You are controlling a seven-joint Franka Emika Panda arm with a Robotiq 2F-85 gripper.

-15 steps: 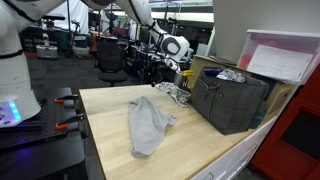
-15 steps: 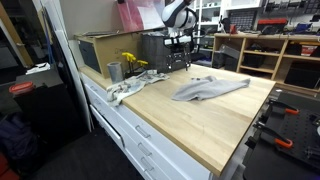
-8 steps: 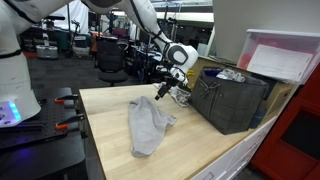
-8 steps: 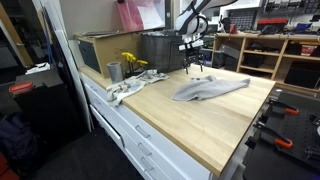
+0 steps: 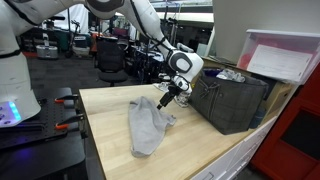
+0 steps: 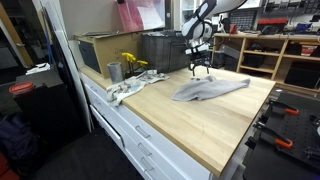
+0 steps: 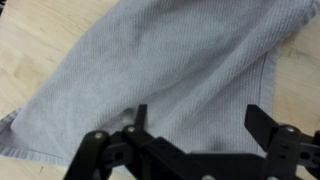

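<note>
Hovering just above the grey towel, the end effector holds its jaws spread apart and empty. The towel lies rumpled on the wooden surface. Its long axis runs from the end beneath the end effector, near the dark bin, toward the surface's open edge. In the wrist view, cloth fills the space below and ahead of the fingers.

Exterior views: each set beyond the table, mid-range, facing the gripper from different angles. Shared in both: gripper, cloth, table. Wrist view: looks down past the gripper, very close, cloth just beneath.
</note>
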